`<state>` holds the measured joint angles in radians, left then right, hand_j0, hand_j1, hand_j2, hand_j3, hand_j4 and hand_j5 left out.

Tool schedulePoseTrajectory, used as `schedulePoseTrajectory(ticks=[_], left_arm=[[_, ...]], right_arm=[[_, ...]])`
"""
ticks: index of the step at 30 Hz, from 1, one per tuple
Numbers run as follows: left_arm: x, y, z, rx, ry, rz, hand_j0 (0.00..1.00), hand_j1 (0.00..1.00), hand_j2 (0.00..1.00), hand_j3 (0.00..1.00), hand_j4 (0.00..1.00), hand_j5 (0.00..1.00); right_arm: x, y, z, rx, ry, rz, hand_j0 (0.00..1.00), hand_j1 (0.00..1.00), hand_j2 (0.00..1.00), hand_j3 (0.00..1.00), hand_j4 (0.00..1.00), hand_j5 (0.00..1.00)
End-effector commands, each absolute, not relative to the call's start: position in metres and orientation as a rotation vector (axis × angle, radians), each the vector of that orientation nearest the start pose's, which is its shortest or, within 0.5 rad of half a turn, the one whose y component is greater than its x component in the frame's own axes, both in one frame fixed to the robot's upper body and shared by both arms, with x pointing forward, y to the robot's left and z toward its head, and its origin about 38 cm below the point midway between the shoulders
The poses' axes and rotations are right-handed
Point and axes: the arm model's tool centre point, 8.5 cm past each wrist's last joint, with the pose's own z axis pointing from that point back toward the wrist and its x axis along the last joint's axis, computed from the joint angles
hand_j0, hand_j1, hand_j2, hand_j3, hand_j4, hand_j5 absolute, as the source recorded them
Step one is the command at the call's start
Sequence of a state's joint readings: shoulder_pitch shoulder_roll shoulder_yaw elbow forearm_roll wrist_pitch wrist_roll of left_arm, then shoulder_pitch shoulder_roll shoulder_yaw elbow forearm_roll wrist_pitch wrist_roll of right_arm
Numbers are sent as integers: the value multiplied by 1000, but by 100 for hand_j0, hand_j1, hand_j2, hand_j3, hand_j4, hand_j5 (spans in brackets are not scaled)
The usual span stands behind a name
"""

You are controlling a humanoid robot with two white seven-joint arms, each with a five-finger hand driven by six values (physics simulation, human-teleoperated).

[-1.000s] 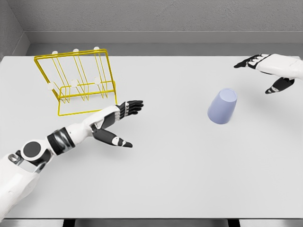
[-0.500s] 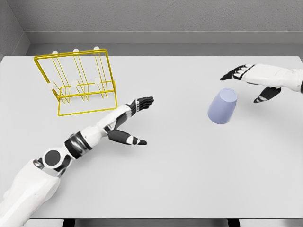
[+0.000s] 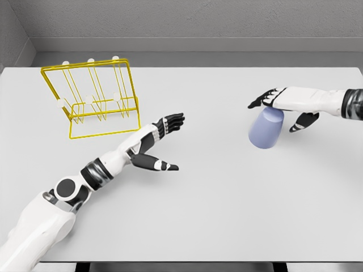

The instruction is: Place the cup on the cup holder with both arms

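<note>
The right hand hovers with spread fingers just above the lilac cup, while the left hand, also spread, is beside the yellow cup holder.

Single head cam only, looking down and forward over the whole surface to the back wall, mid-range.

- A lavender cup stands upside down on the white bench, toward its right edge.
- The right robot hand hovers at the cup's upturned base, fingers spread, gripping nothing.
- A yellow wire cup holder stands near the far left corner.
- The left robot hand is spread above the bench just beside the holder, empty.
</note>
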<state>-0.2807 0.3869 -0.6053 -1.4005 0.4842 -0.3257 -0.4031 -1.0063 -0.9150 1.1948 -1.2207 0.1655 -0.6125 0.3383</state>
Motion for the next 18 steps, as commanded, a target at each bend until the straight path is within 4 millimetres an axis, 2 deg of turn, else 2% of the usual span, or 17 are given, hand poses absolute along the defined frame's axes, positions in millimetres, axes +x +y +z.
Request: schedulePoseTrajectory(ticks=[1, 8, 11, 18], left_arm=[[380, 166, 79, -663, -1605, -768, 100, 100, 100, 100, 100, 100], [381, 165, 78, -642, -1603, -788, 100, 100, 100, 100, 100, 100], [385, 166, 71, -634, -1592, -759, 100, 100, 100, 100, 100, 100], [385, 165, 72, -640, -1596, -749, 100, 100, 100, 100, 100, 100]], right_arm=[[463, -331, 208, -309, -1305, 2049, 100, 100, 100, 100, 100, 100], [458, -322, 212, -291, -1330, 2073, 100, 100, 100, 100, 100, 100], [457, -322, 212, -291, -1330, 2079, 100, 100, 100, 100, 100, 100], [456, -323, 211, -288, -1325, 2077, 100, 100, 100, 100, 100, 100]])
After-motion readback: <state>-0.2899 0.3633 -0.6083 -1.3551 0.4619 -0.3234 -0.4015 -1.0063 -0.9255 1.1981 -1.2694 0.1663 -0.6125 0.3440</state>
